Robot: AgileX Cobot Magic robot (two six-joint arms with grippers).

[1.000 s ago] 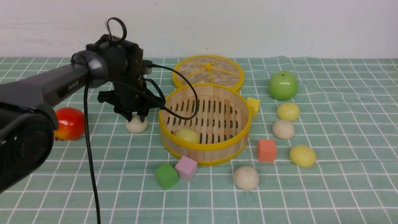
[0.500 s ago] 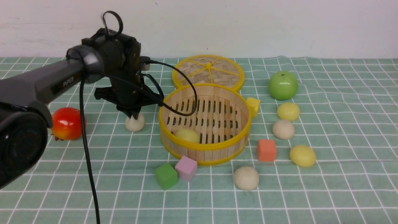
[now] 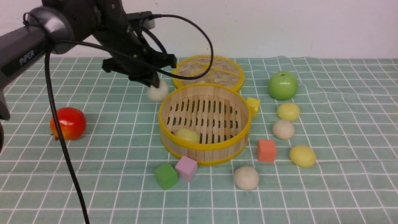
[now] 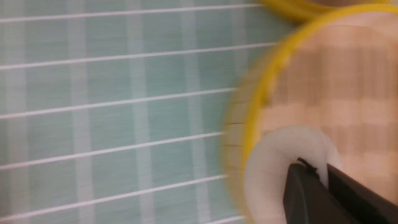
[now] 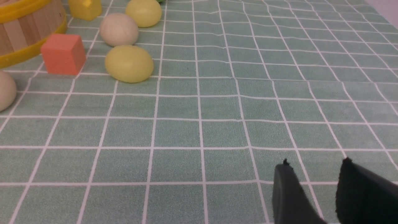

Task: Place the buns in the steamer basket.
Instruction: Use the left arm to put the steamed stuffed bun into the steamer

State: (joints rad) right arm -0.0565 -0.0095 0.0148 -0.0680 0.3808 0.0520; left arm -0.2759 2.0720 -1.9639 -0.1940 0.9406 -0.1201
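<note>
My left gripper (image 3: 154,83) is shut on an off-white bun (image 3: 157,92), held in the air just outside the far-left rim of the steamer basket (image 3: 203,147). In the blurred left wrist view, the bun (image 4: 279,161) is squeezed between the dark fingertips (image 4: 300,174) over the basket's yellow rim (image 4: 258,93). One pale yellow bun (image 3: 187,136) lies inside the basket. To the basket's right lie two yellow buns (image 3: 288,111) (image 3: 303,155) and two beige buns (image 3: 283,129) (image 3: 246,177) on the cloth. My right gripper (image 5: 315,163) stands open over bare cloth.
The flat woven lid (image 3: 208,71) lies behind the basket. A green apple (image 3: 283,85) sits at the back right and a red apple (image 3: 68,123) at the left. Yellow (image 3: 253,105), orange (image 3: 266,150), green (image 3: 166,175) and pink (image 3: 186,168) cubes ring the basket.
The left gripper closed on the off-white bun on the cloth, lifted it, and carried it up and right toward the basket's rim. The right arm's side is unchanged.
</note>
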